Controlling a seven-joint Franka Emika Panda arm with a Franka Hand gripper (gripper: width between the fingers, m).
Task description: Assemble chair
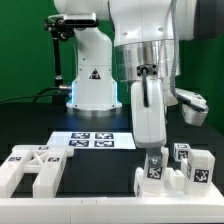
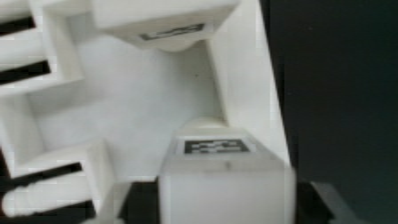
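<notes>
While the tool [image 1: 152,150] stands low over the chunky white plastic chair pieces with square tags [image 1: 175,172] on the black worktop [image 1: 100,170], it is pinching one of them. It points straight down, holding one tagged block from above. Another blocky white chair part [image 1: 30,172] lies well apart, toward the exterior view's left.

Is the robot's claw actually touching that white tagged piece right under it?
Yes. In the exterior view the gripper ends right above the tagged chair piece, their white outlines merging; no gap shows plainly.
</notes>
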